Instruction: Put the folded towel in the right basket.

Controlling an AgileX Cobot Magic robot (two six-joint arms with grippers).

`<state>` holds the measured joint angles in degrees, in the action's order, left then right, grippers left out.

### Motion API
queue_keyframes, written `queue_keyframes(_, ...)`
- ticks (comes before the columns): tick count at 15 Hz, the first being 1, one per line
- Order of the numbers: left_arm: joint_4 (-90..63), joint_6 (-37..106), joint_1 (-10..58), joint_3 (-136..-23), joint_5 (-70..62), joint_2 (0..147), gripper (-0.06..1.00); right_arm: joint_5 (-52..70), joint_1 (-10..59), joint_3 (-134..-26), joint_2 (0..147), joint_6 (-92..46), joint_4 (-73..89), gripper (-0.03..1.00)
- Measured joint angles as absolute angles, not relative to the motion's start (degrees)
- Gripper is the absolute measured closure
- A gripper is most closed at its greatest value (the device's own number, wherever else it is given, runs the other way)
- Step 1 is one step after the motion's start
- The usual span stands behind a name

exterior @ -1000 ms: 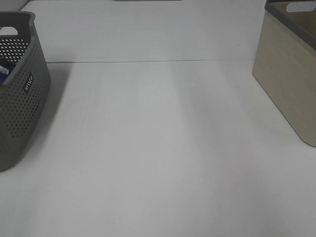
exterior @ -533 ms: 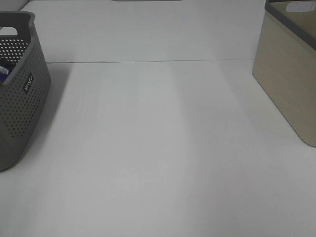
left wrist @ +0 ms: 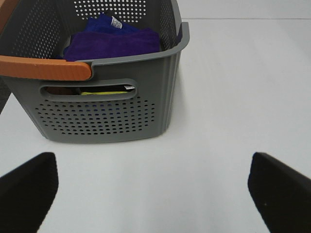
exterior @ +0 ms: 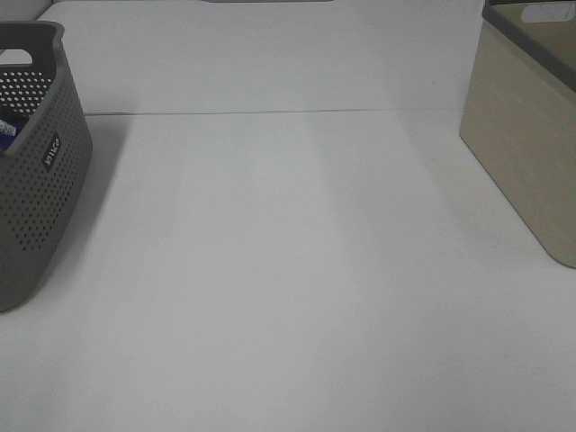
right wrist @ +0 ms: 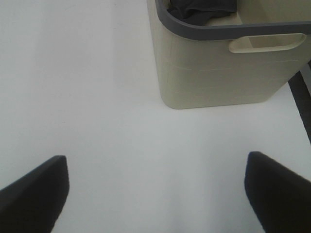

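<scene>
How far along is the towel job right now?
Done: possibly one dark cloth in the beige basket; whether it is the towel is unclear. In hand: nothing; left gripper and right gripper are open. Left: purple towels sit in the grey basket.

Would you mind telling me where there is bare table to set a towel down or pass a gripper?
The white table is bare between the grey basket and the beige basket. Crowding is inside the baskets only: purple towels fill the grey one, and a dark cloth lies in the beige one.
</scene>
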<state>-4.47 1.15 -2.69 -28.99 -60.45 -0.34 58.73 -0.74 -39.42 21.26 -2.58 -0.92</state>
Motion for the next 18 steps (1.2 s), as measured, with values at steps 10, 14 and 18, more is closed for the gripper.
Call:
queue_keyframes(10, -4.47, 1.15, -2.69, -28.99, -60.45, -0.34, -0.04, 63.43, -0.74, -26.36, -0.17, -2.58, 1.55, 0.02)
queue_keyframes(14, -4.47, 1.15, -2.69, -28.99, -60.45, -0.34, -0.04, 63.48, -0.74, -26.36, -0.23, -4.13, 4.13, 0.02)
queue_keyframes(18, -4.47, 1.15, -2.69, -28.99, -60.45, -0.34, -0.04, 63.37, -0.74, -26.13, -0.23, -4.7, 4.7, 0.02)
